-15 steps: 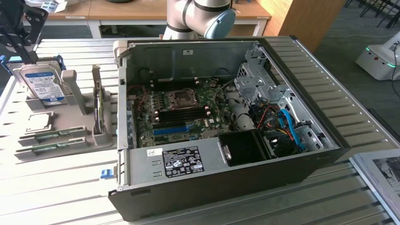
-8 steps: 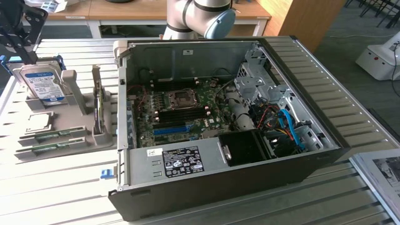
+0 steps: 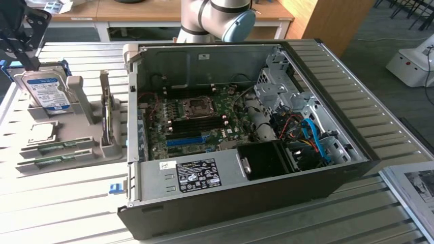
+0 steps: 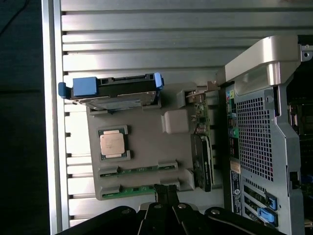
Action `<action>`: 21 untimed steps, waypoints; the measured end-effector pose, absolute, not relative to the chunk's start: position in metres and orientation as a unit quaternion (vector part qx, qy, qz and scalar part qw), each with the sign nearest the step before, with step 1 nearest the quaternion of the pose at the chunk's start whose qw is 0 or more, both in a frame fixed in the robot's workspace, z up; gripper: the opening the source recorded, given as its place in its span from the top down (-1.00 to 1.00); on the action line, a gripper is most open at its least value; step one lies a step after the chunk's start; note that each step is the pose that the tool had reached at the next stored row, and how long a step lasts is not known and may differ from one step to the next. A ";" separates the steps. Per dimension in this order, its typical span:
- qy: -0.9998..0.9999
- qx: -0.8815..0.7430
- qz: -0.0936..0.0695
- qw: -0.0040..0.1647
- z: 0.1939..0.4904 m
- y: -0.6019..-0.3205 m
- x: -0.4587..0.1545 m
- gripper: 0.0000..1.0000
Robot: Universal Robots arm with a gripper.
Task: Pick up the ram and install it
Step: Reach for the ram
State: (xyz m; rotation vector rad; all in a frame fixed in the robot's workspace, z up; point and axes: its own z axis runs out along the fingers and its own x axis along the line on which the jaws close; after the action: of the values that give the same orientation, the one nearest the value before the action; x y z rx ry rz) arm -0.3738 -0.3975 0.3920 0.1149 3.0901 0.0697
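Note:
Two thin green ram sticks lie side by side in the grey holder tray (image 3: 95, 152) at the exterior view's left: one ram stick (image 3: 58, 148) (image 4: 138, 170) and a second one (image 3: 54, 159) (image 4: 131, 189) just beside it. My black gripper (image 3: 27, 56) (image 4: 166, 195) hangs above the tray, over the hard drive end in the exterior view. Its fingers (image 4: 161, 198) are shut with nothing between them. In the wrist view the fingertips sit just over the outer ram stick's edge, well above it.
The open computer case (image 3: 326, 76) lies on the slatted metal table, motherboard (image 3: 190, 122) facing up. The tray also holds a silver hard drive (image 3: 44, 91), a CPU (image 4: 113, 143) and an upright expansion card (image 3: 105, 114). A white device (image 3: 413, 61) stands at the far right.

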 end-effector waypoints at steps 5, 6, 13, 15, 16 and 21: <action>0.999 0.037 0.022 0.024 0.392 -0.400 -0.374 0.80; 0.999 0.037 0.023 0.024 0.392 -0.401 -0.374 0.80; 0.999 0.037 0.023 0.024 0.392 -0.403 -0.374 0.80; 0.999 0.037 0.023 0.024 0.392 -0.403 -0.374 0.80; 0.999 0.037 0.023 0.024 0.392 -0.403 -0.374 0.80; 0.999 0.037 0.023 0.024 0.392 -0.404 -0.374 0.80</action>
State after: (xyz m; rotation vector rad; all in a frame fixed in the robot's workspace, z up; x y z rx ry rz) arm -0.3739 -0.4042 0.3920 0.1149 3.0901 0.0697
